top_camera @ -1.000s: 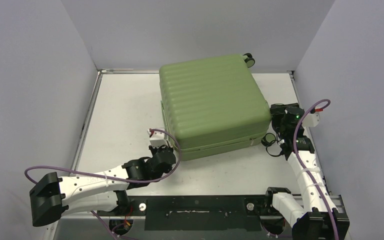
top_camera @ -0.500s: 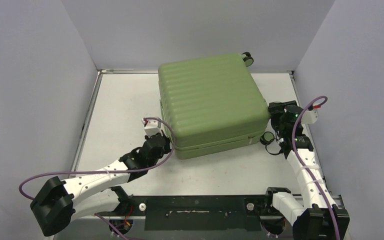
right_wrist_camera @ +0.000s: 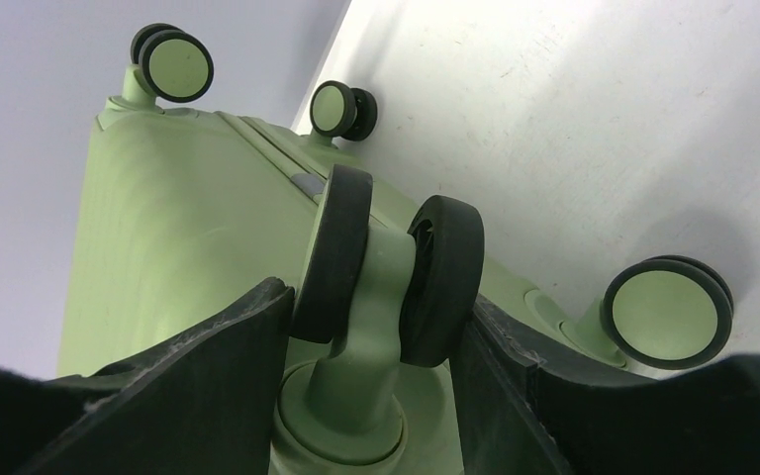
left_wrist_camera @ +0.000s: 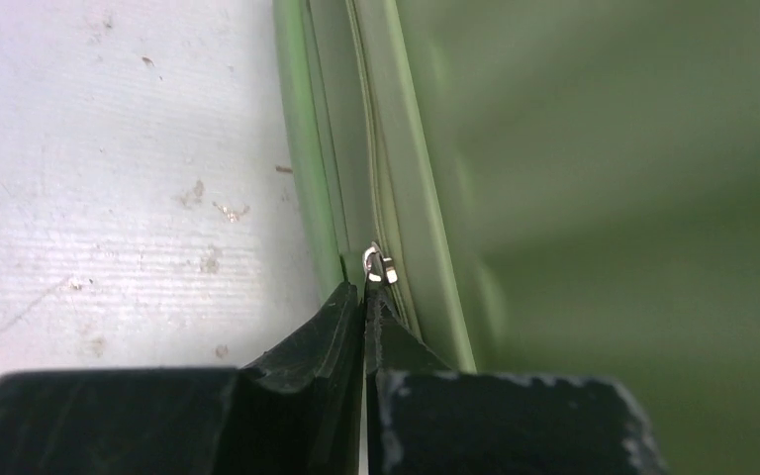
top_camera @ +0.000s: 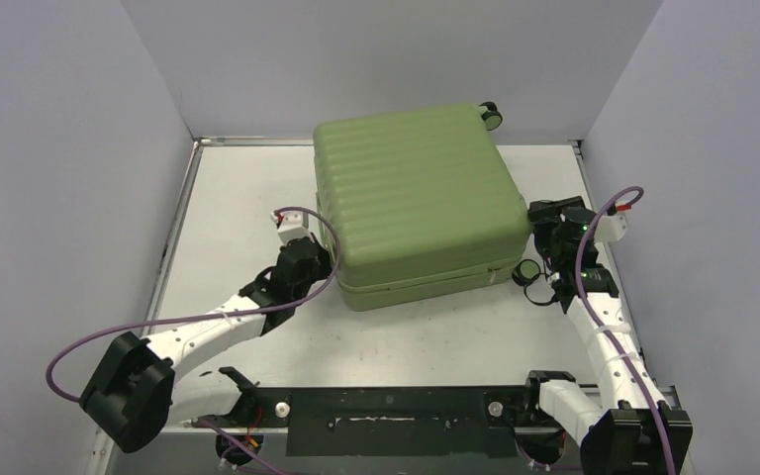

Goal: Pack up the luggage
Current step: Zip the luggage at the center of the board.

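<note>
- A plain pale-grey side wall (top_camera: pixel 59 148) closes off the left edge of the white, lightly scuffed tabletop (top_camera: pixel 237 198).
- The left arm's white links reach diagonally across the table from the near left corner, with a purple cable (top_camera: pixel 158 323) looping along them.
- The left gripper (left_wrist_camera: pixel 364 297) lies low at the near left corner of the luggage. Its black fingers are pressed together, pinching a small silver metal zipper pull (left_wrist_camera: pixel 380 265) whose loop pokes out just past the tips.
- The zipper seam (left_wrist_camera: pixel 381 148) runs away from the pull between the two shell halves, just beside bare tabletop.
- The luggage, a large light-green hard-shell suitcase with a ribbed lid (top_camera: pixel 416 188), lies flat and closed in the middle-rear of the table. Its far side is near the back wall.
- At the suitcase's right end, the right gripper (right_wrist_camera: pixel 381 307) is clasped around a twin black caster wheel on a green fork (right_wrist_camera: pixel 336 257). One dark finger sits against each tyre.
- Three more black wheels with green hubs (right_wrist_camera: pixel 665 312) stand free around it, none touching the fingers.
- A second grey wall (top_camera: pixel 712 148) rises close behind the right arm.
</note>
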Robot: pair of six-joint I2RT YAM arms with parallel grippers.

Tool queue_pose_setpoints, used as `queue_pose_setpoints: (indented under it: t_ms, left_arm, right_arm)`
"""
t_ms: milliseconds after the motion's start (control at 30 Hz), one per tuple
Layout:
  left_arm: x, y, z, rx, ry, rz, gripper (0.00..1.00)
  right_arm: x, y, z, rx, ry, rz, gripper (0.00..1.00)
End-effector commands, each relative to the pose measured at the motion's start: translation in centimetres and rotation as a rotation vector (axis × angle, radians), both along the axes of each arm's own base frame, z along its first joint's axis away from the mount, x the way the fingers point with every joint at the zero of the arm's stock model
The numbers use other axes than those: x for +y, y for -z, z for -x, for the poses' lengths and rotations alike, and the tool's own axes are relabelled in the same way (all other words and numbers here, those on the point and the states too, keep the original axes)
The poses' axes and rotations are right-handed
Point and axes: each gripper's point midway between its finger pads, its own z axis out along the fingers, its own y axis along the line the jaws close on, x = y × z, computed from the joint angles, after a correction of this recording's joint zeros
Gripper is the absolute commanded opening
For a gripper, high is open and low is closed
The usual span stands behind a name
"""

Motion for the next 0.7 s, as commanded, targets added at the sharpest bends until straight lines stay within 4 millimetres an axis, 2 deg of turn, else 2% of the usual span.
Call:
queue_pose_setpoints:
  t_ms: [0,100,200,400,667]
  left_arm:
    - [2.9,-3.4,-4.7,-0.101,-0.157,-0.003,0.0]
    - [3.4,-3.6,-6.0,-0.101,-0.176,0.006,0.0]
    - [4.0,-3.8,-7.4,-0.105,-0.194,0.012,0.0]
    - [5.9,-3.3,-10.3,-0.1,-0.226,0.032,0.0]
    - [7.4,-4.1,-15.2,-0.126,-0.234,0.086,0.0]
  right_arm:
    - [0.0,2.5,0.8,0.101,-0.087,0.14,0.0]
    - [0.1,2.5,0.9,0.101,-0.088,0.139,0.0]
    - [0.9,2.6,0.9,0.101,-0.114,0.139,0.0]
    - [1.2,2.8,0.8,0.108,-0.129,0.144,0.0]
    - [1.8,3.0,0.7,0.11,-0.146,0.145,0.0]
